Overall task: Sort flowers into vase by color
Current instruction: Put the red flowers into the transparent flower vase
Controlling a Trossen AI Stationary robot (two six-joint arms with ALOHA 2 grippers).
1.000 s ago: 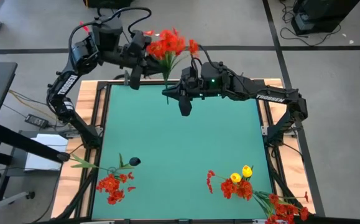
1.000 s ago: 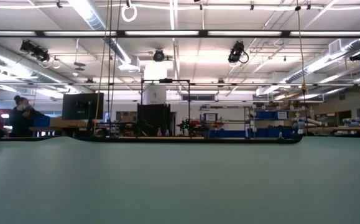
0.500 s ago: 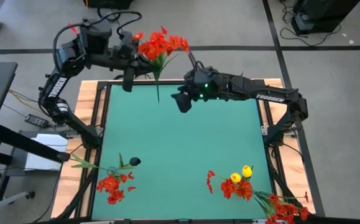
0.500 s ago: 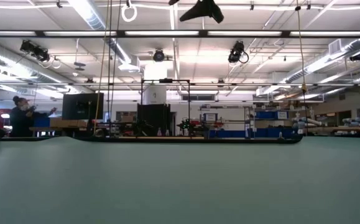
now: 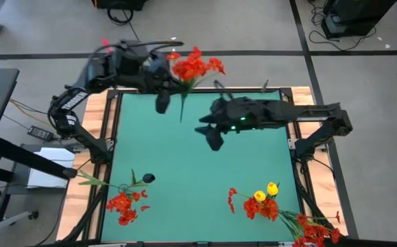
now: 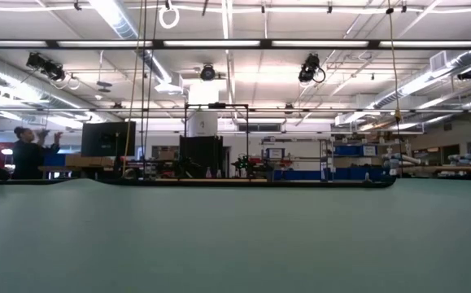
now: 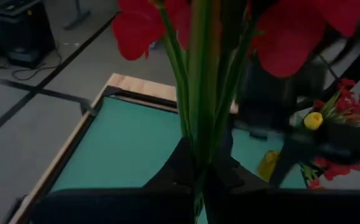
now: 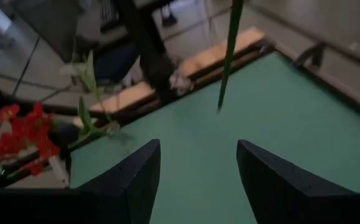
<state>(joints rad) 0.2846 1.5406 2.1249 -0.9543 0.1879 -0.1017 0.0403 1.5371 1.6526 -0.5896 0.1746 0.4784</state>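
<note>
**Red stem in my left fingers, most flowers still unsorted**

The green-topped desk (image 5: 198, 165) with its pale wooden rim spreads under both my arms. At its near left edge lies a loose cluster of red artificial flowers (image 5: 124, 203) on thin green stalks. At the near right corner sits a mixed bunch of red blooms and small yellow tulip-like heads (image 5: 267, 200). I can make out no vase for certain, so I judge the sorting barely begun, with both bunches still to be dealt with.

My left gripper (image 5: 162, 103) hangs over the far edge of the desk, its fingers clamped shut on a red-bloomed stem (image 5: 195, 67), stalk pointing down.

My right gripper (image 5: 212, 134) hovers near mid-desk, fingers (image 8: 130, 180) spread wide and empty, the hanging stalk just ahead.
</note>
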